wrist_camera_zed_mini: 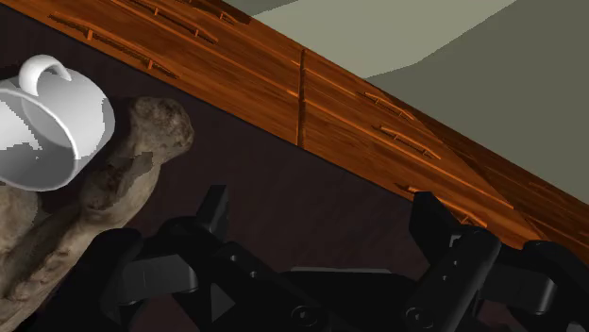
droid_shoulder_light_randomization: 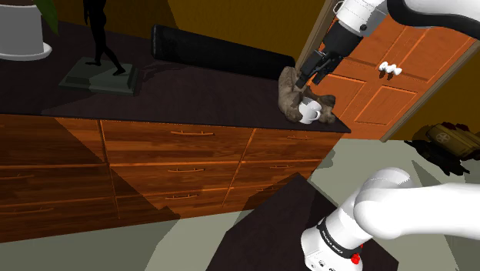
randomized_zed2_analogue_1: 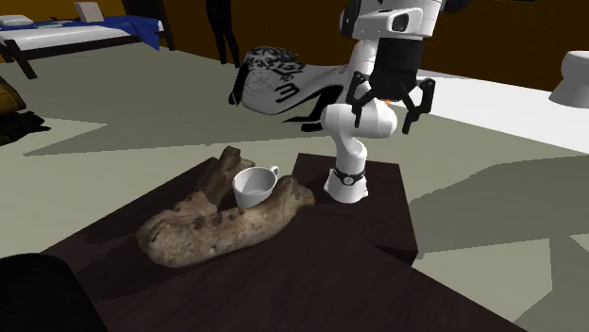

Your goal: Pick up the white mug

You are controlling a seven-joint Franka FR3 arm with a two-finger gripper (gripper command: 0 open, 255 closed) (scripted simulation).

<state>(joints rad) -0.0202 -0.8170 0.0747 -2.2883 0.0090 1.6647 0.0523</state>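
A white mug [droid_shoulder_light_randomization: 309, 112] with a loop handle sits at the end of a dark dresser top [droid_shoulder_light_randomization: 192, 92], leaning against a knobbly brown piece of driftwood [droid_shoulder_light_randomization: 293, 92]. My black gripper [droid_shoulder_light_randomization: 314, 73] hovers just above them, open and holding nothing. From across the top, the mug [randomized_zed2_analogue_1: 253, 186] rests on the driftwood [randomized_zed2_analogue_1: 217, 226], with the gripper [randomized_zed2_analogue_1: 389, 102] higher up and behind it, fingers spread. Seen from the hand, the mug [wrist_camera_zed_mini: 47, 123] lies off to the side of the gripper [wrist_camera_zed_mini: 326, 222], beyond one finger [wrist_camera_zed_mini: 212, 212], not between the two.
A long black bolster [droid_shoulder_light_randomization: 219, 52], a dark figurine on a grey base [droid_shoulder_light_randomization: 100, 75] and a white pot [droid_shoulder_light_randomization: 23, 35] stand further along the top. Wooden drawers [droid_shoulder_light_randomization: 177, 154] drop below the edge. An orange door [droid_shoulder_light_randomization: 385, 85] and an olive bag [droid_shoulder_light_randomization: 450, 142] lie beyond.
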